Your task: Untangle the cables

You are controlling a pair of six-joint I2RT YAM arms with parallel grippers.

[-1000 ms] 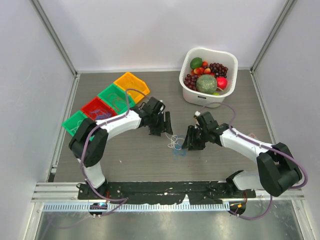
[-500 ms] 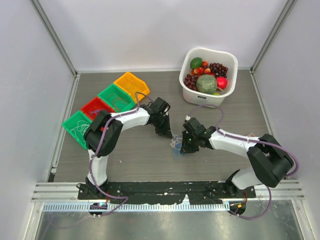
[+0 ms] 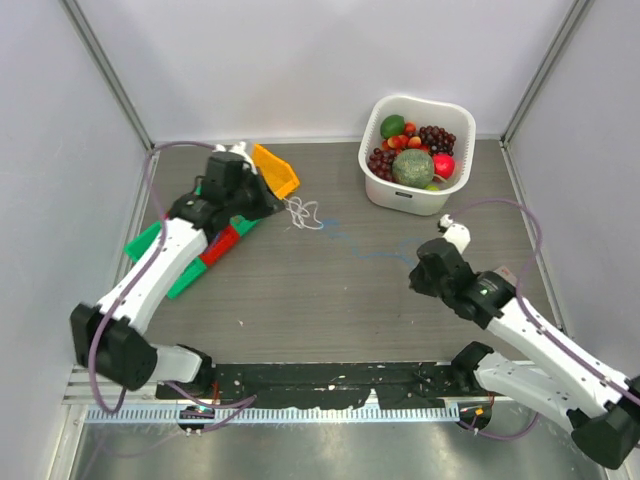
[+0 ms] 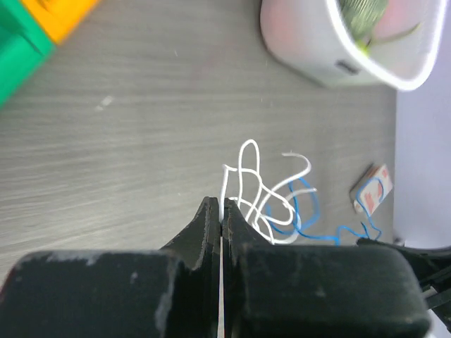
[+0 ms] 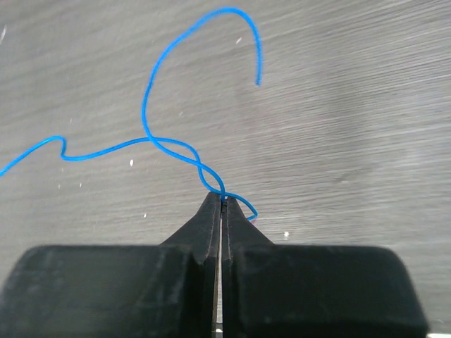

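Two cables were being worked apart on the grey table [image 3: 300,320], one in each gripper. Nearest the arm bases, the right gripper [image 5: 220,204] had its jaws pressed tight together on the blue cable [image 5: 144,109], pinching it just past a twist where the strand crossed over itself. One short free end curled up and away from that twist. From there the blue cable ran out thin and nearly flat across the middle of the table toward the far left. At that end the left gripper [image 4: 222,211] was likewise clamped shut, holding the white cable [image 4: 262,203] by one strand, with the rest of it spilling out in a small bunch of loops just beside the orange bin [image 3: 272,168]. In the left wrist view the blue strand appeared to pass in among those white loops, so the two did not look fully parted. The step in hand seemed to be the pull-apart itself, the arms drawn well away from each other. The next move probably called for easing the blue end out through the white loops rather than hauling harder, which could cinch a knot. Farthest back, the white basket [image 3: 400,197] of fruit stood clear of all this.
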